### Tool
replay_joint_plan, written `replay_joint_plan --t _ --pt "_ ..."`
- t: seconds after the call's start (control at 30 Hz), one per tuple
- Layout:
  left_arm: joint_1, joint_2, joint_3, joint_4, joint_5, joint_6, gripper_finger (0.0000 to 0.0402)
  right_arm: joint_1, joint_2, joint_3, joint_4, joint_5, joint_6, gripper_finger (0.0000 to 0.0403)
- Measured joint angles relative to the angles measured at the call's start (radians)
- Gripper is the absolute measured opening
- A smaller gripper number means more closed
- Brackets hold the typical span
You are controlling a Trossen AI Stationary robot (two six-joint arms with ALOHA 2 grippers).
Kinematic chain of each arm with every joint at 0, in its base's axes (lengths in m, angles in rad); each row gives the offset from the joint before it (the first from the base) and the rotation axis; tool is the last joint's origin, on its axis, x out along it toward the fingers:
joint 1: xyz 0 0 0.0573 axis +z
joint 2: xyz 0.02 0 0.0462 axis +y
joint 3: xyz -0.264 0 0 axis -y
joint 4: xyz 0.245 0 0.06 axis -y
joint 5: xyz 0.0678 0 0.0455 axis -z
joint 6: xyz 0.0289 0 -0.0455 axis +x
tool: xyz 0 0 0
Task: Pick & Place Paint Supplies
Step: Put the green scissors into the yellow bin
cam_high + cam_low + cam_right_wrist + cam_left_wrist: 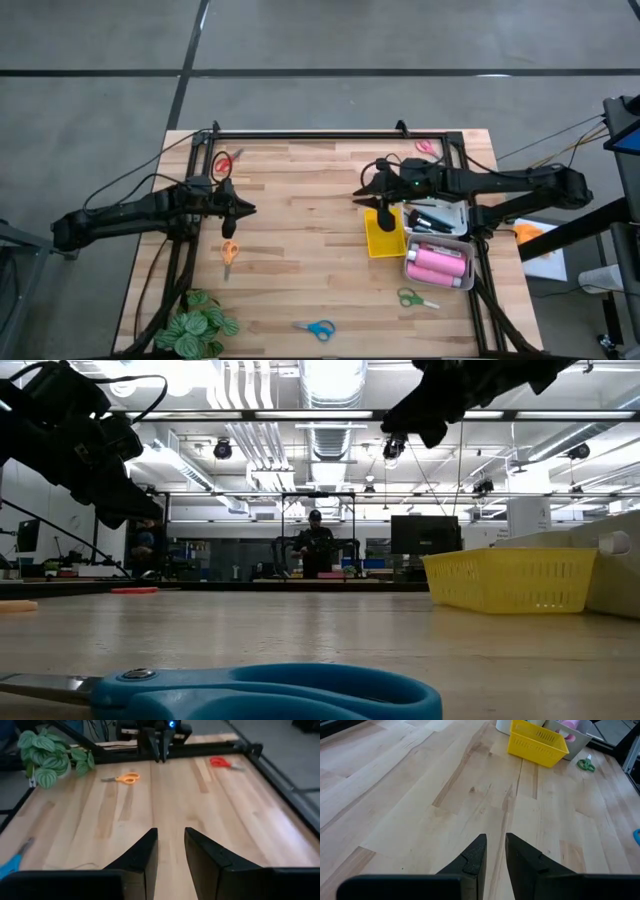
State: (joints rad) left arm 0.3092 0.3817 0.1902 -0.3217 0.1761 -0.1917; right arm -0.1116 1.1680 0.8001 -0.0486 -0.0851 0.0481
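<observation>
Small scissors lie flat on the wooden table: red [222, 163], orange [229, 252], green [415, 298], blue [315, 329] and pink [427, 147]. Pink bottles [437, 262] lie in a white tray [411, 275]. Thin brushes [435, 218] lie in a second white tray beside it. My right wrist camera [386, 215] shows over the far end of the yellow tray [385, 243]. My right gripper [358, 194] hovers just left of that tray, narrowly open and empty. My left gripper [250, 210] hangs above the table's left part, narrowly open and empty.
A leafy plant [195, 325] stands at the near left corner. A black frame [330, 134] runs around the table's edges. Bare wood [300, 230] stretches between the two grippers. In the room beyond, a person [315, 545] stands far behind the table.
</observation>
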Motion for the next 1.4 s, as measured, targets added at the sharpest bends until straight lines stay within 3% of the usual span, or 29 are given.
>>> replay_joint_plan --t 0.13,0.4,0.6,0.9,1.0,1.27,1.4 --pt "0.000 0.000 0.000 0.000 0.000 0.000 0.0072 0.000 0.017 0.030 -0.037 -0.028 0.088 0.0093" --pt "0.000 0.000 0.000 0.000 0.000 0.000 0.0072 0.062 0.080 0.225 -0.426 -0.028 0.172 0.0093" --pt "0.000 0.000 0.000 -0.002 0.000 0.000 0.0072 0.141 0.203 0.420 -0.709 -0.019 0.345 0.0093" --pt "0.000 0.000 0.000 -0.027 0.000 0.000 0.0072 0.291 0.434 0.689 -1.133 -0.049 0.365 0.0093" --pt "0.000 0.000 0.000 -0.032 0.000 0.000 0.0072 0.361 0.496 0.736 -1.206 -0.099 0.382 0.0093" --pt "0.000 0.000 0.000 -0.034 0.000 0.000 0.0072 0.518 0.569 0.735 -1.222 -0.099 0.382 0.0093" --pt "0.000 0.000 0.000 -0.039 0.000 0.000 0.0072 0.569 0.569 0.706 -1.224 -0.099 0.263 0.0093"
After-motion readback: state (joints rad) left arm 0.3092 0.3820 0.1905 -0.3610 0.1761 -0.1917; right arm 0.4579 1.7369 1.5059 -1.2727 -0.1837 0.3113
